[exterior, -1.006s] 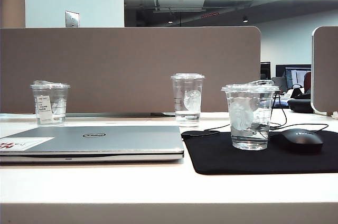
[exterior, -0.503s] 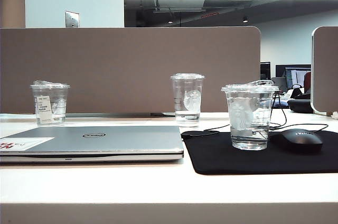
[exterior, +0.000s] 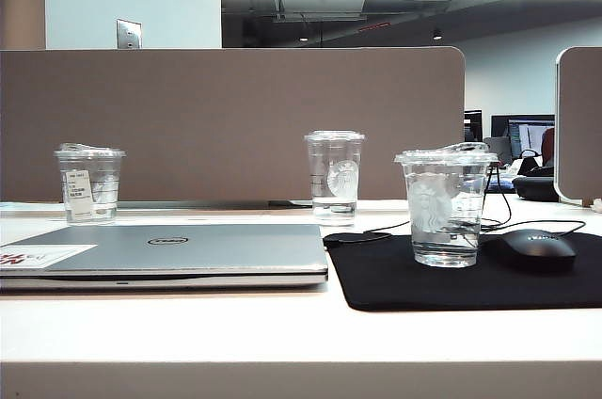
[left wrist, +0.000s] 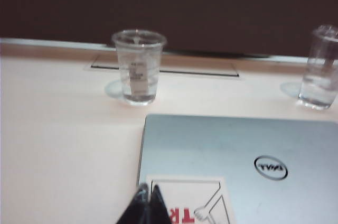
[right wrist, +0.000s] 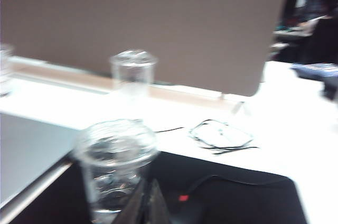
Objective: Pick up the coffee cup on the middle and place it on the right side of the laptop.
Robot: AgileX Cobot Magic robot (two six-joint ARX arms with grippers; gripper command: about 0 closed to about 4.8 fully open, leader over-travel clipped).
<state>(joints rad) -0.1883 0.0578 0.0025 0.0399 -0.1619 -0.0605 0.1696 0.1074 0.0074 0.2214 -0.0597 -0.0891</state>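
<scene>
While I raise it well above table height, right gripper point(right wrist: 149, 203): tips pinched together, empty, just short of the coffee cup point(right wrist: 116, 166).
Left gripper point(left wrist: 149, 205): tips pressed together, empty, short of the stickered corner of the laptop point(left wrist: 237, 150).
Coffee cup's place: upright on the mat, just right of the laptop, nearest of three cups.
Step in hand: as I judge it, the retreat, the cup already being right of the laptop. I should keep the right claw shut and draw it clear of the rumpled lid, since thin plastic should buckle.
Hazard: mouse point(exterior: 538, 250) and cable lie just beside the cup.
Far cups: slim cup point(exterior: 334, 173) and labelled cup point(exterior: 89, 183) stand by the partition; not mine to take.
Views: the exterior view shows the whole row but no arm; only the wrist views show the claws.
</scene>
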